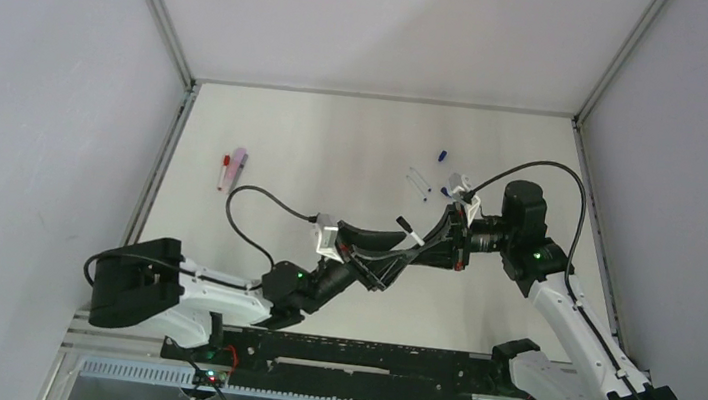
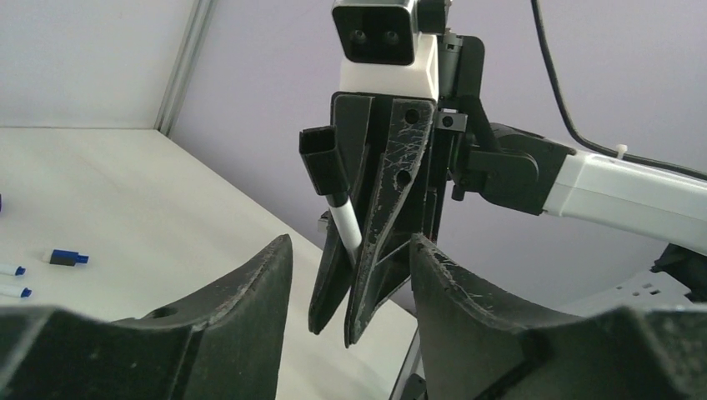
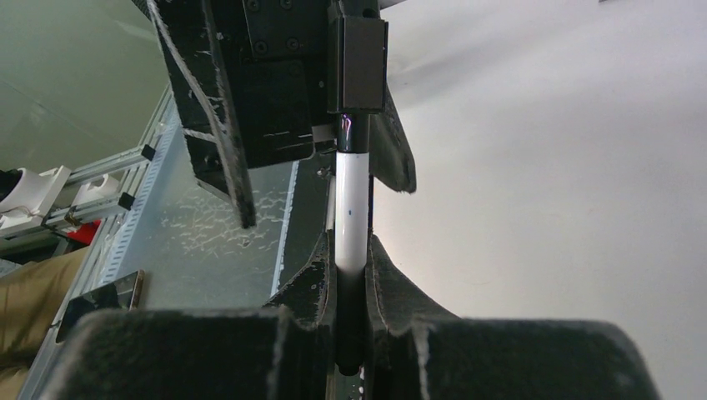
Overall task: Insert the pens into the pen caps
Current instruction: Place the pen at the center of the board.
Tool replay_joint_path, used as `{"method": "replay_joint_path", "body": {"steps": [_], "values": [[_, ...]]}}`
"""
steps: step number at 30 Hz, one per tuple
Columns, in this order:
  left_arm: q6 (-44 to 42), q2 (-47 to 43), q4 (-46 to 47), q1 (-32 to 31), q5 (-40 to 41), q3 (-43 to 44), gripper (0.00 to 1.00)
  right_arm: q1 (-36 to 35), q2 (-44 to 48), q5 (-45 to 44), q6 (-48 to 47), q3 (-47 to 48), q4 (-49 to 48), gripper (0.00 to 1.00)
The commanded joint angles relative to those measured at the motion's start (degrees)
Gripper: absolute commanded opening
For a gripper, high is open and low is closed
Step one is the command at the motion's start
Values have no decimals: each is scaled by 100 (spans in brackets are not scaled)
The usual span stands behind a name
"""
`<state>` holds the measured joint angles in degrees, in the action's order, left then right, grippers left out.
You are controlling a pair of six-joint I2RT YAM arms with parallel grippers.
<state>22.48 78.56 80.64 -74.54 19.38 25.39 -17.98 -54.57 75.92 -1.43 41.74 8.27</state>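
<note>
one pink marker (image 1: 239,160), one red pen (image 1: 223,173), one black-capped pen (image 2: 345,223)

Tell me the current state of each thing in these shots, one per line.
left tool: open, gripping nothing
right tool: shut on the white pen
white pen: held, black cap on its end
black cap: sitting on the white pen
pink marker: lying flat, untouched
red pen: lying beside the pink marker
blue cap: lying loose, off any pen
</note>
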Motion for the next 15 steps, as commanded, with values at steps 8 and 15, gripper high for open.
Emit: {"method": "replay_joint_path", "body": {"steps": [8,15], "values": [[401,459,298,159,97,595,44,5,23,134,-78,195,-168,0],[566,601,308,186,27,758,32,5,31,141,-77,195,-168,0]]}}
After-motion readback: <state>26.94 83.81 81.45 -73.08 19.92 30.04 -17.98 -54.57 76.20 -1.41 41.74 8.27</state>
